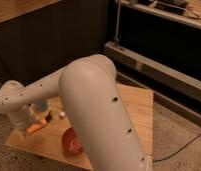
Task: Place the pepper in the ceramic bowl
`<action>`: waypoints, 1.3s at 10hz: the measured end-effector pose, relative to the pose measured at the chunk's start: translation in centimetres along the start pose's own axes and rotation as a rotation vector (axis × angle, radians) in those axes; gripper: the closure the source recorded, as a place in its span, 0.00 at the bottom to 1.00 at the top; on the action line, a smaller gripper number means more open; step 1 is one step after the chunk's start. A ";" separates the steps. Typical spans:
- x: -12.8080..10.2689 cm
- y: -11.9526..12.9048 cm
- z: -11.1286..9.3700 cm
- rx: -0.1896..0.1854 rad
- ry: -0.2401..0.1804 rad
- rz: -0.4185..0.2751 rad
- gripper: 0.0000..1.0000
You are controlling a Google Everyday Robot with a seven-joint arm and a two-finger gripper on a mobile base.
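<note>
At the left end of the wooden table (140,107), the gripper (25,121) hangs low under the white wrist, some way above the board. Its jaws stand apart and nothing is clamped between them. Just to the right of it lies the pepper (37,127), orange and long, flat on the table; its left end reaches under the gripper, and I cannot tell if they touch. Behind the pepper stands a small light-blue cup (41,106), and near it are the pepper's dark top end and a small white thing (61,115), too small to name. To the right of the pepper, toward the front edge, stands the reddish-brown bowl (70,142), partly hidden by the big white arm (96,112), which fills the middle of the view. The pepper is outside the bowl, a little apart from it. Around the table is a speckled floor (179,140).
</note>
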 end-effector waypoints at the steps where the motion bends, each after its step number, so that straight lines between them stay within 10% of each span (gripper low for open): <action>1: -0.6 -0.3 0.0 0.009 -0.003 -0.039 0.35; 6: -0.6 -0.4 0.0 0.012 -0.001 -0.053 0.35; 13: -2.5 -2.0 1.8 0.081 -0.008 -0.251 0.35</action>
